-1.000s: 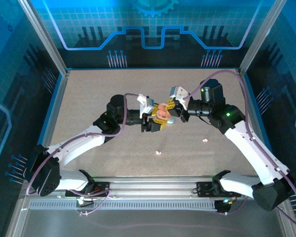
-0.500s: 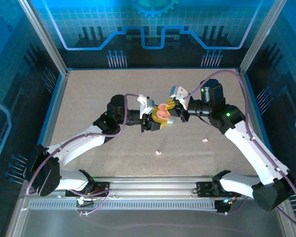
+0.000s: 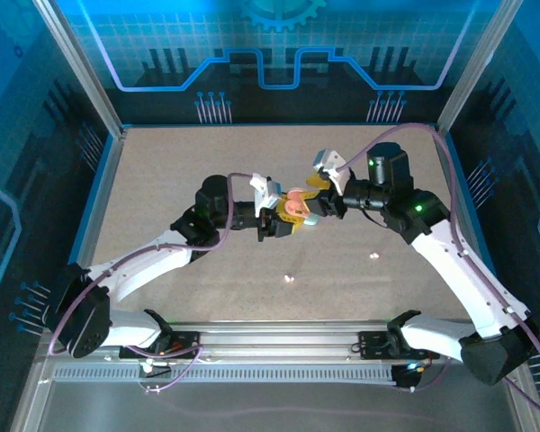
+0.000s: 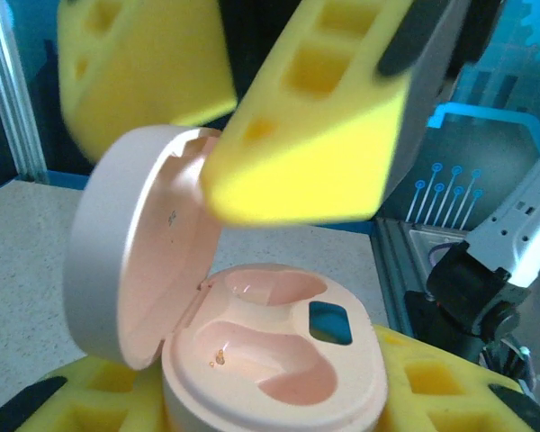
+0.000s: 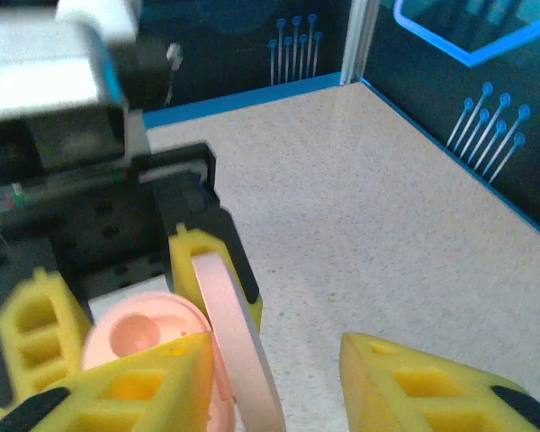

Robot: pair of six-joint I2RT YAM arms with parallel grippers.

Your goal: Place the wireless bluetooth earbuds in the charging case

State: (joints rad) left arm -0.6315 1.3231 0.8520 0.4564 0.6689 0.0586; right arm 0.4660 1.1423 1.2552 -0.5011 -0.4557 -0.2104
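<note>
From above, the left gripper [image 3: 282, 220] holds the pink case [image 3: 293, 206] over the table [image 3: 162, 180]; the right gripper [image 3: 319, 201] is just beside it; one earbud [image 3: 289, 279] lies on the table nearer the front; another earbud [image 3: 373, 256] lies to its right. Left wrist: the case [image 4: 270, 355] sits open between yellow fingers [image 4: 432, 387], lid [image 4: 126, 261] up. Right wrist: the right gripper [image 5: 274, 360] is spread wide, holding nothing, close to the lid [image 5: 238, 333].

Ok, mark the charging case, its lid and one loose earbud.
charging case [image 4: 198, 382]: left wrist view, base rim.
lid [image 4: 166, 270]: left wrist view, inner face.
earbud [image 3: 289, 278]: top external view, its middle.
</note>
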